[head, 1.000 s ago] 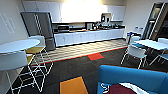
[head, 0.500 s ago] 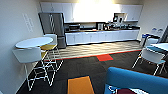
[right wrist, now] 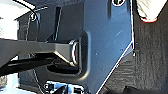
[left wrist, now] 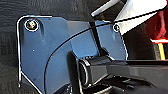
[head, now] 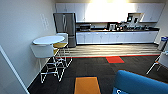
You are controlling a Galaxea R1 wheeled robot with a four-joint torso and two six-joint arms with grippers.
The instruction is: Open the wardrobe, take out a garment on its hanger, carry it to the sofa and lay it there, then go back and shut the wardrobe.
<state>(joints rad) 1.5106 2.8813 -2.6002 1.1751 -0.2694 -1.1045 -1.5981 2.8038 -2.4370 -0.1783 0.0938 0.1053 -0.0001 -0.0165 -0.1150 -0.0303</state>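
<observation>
Head view: the robot has turned, so the kitchen counter [head: 117, 31] and fridge [head: 65, 28] now sit ahead. The blue sofa [head: 140, 83] is close, bottom right. I cannot tell if either gripper is open.

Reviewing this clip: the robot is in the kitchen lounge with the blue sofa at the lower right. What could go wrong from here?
1. The sofa sits close at the lower right; turning tightly could clip its rounded back.
2. The high round table and stools stand by the left wall, and their thin white legs might catch the base.
3. In the left wrist view, red and white solid parts sit near the arm, so it may bump or snag on them.
</observation>
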